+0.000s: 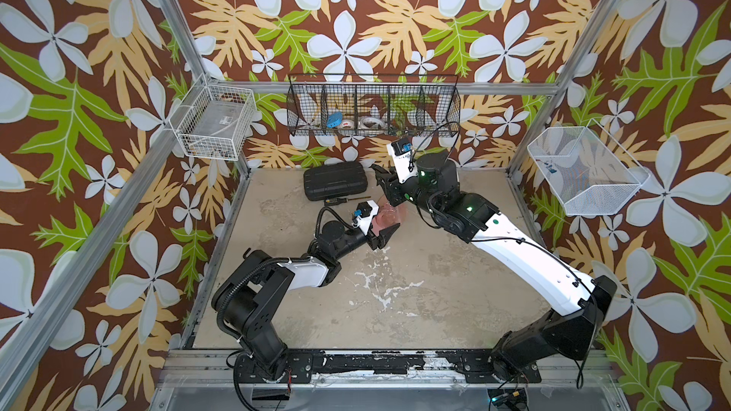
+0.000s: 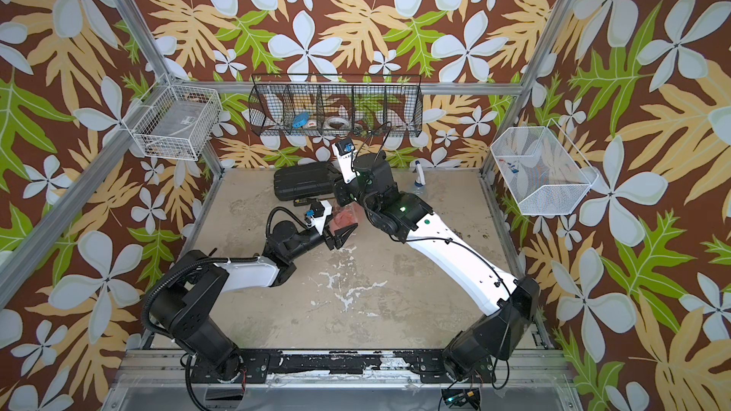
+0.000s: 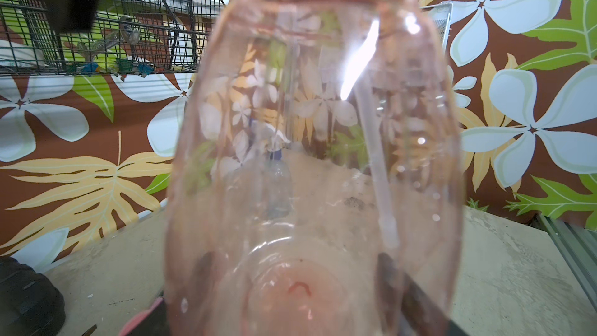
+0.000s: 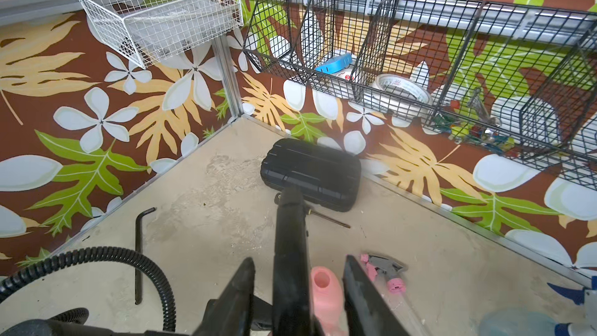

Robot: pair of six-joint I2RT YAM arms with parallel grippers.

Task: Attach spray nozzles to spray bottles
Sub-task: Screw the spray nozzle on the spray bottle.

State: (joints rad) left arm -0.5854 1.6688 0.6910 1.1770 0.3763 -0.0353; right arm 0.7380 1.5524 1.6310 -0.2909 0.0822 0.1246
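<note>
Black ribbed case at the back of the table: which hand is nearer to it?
Right. In a top view, the right hand hovers close beside one end of the black case. The left hand sits farther toward the table's front, gripping the orange-red bottle.

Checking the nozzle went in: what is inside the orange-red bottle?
A thin dip tube slants down inside the translucent orange-red bottle, ending near its base. The neck is cropped in the wrist view and covered in both top views, so seating is hidden.
</note>
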